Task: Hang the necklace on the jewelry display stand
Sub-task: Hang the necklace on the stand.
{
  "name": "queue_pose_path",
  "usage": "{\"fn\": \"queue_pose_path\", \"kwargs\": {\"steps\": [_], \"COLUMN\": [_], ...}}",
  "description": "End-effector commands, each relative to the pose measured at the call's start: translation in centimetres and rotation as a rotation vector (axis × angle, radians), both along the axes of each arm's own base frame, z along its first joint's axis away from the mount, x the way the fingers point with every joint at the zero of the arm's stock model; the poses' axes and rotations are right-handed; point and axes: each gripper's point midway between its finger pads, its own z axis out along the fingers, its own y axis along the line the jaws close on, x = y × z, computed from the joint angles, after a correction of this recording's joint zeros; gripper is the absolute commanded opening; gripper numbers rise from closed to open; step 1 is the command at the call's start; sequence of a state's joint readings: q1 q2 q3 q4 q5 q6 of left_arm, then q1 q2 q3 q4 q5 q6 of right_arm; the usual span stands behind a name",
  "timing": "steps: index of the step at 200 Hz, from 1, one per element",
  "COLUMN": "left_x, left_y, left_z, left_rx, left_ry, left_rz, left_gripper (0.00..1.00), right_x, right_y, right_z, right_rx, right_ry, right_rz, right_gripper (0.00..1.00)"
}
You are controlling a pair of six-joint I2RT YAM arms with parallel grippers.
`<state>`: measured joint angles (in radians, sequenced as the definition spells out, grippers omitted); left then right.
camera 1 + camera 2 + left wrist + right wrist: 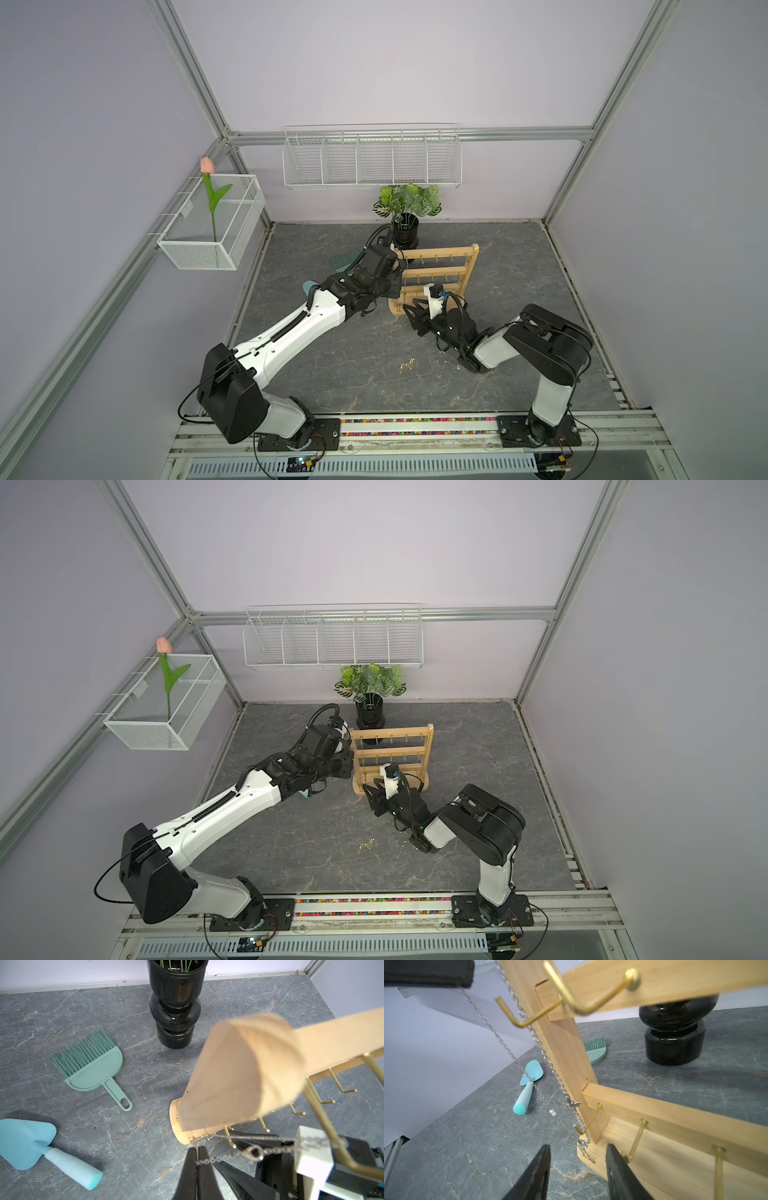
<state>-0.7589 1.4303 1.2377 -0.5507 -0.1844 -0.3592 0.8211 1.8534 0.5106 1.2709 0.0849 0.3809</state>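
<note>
The jewelry display stand (440, 270) (392, 750) is a light wood rack with gold hooks, standing behind the table's middle. A thin silver necklace (224, 1159) (537, 1043) hangs in two strands beside the stand's left upright (564, 1043). Its low end rests on the edge of the stand's base. My left gripper (197, 1148) (399, 262) is shut on the chain near its clasp, high up by that upright. My right gripper (578, 1147) (413, 311) is open, low in front of the base, with the chain's low end just beyond its fingertips.
A black vase (405, 235) (176, 1012) with a plant stands behind the stand. A green brush (91, 1068) and a blue trowel (41, 1147) lie to its left. A small gold trinket (408, 365) lies on the table nearer the front. White wire baskets (370, 166) hang on the walls.
</note>
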Motion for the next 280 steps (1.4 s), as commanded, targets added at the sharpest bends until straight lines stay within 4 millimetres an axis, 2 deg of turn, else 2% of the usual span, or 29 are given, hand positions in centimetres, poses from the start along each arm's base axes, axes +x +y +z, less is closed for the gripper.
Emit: {"fn": "queue_pose_path", "kwargs": {"steps": [1,109,125,149,173,199,235,280], "left_x": [0.1,0.0,0.0,-0.1,0.0,-0.1,0.0,0.0], "left_y": [0.1,0.3,0.3,0.3,0.4,0.4,0.5,0.6], "left_z": [0.6,0.7,0.7,0.7,0.6,0.7,1.0,1.0], "left_rx": [-0.028,-0.028,-0.029,-0.030,-0.027,-0.026,-0.026,-0.022], "left_ry": [-0.013,-0.019,-0.019,-0.018,-0.018,-0.021,-0.027,-0.027], "left_rz": [0.011,0.010,0.011,0.008,0.010,0.011,0.020,0.022], "left_gripper": [0.00,0.00,0.00,0.00,0.00,0.00,0.00,0.00], "right_x": [1.0,2.4,2.6,2.8,2.6,2.1,1.1,0.6], "right_y": [0.1,1.7,1.9,2.1,2.3,2.4,2.8,3.1], "right_z": [2.2,2.3,2.3,2.4,2.5,3.1,4.4,5.1], "right_rx": [0.057,0.053,0.052,0.056,0.062,0.073,0.098,0.113], "right_ry": [-0.072,-0.087,-0.089,-0.093,-0.094,-0.100,-0.113,-0.119], "right_rz": [-0.046,-0.061,-0.062,-0.058,-0.048,-0.024,0.023,0.048], "right_gripper": [0.47,0.37,0.34,0.25,0.16,0.10,0.08,0.08]}}
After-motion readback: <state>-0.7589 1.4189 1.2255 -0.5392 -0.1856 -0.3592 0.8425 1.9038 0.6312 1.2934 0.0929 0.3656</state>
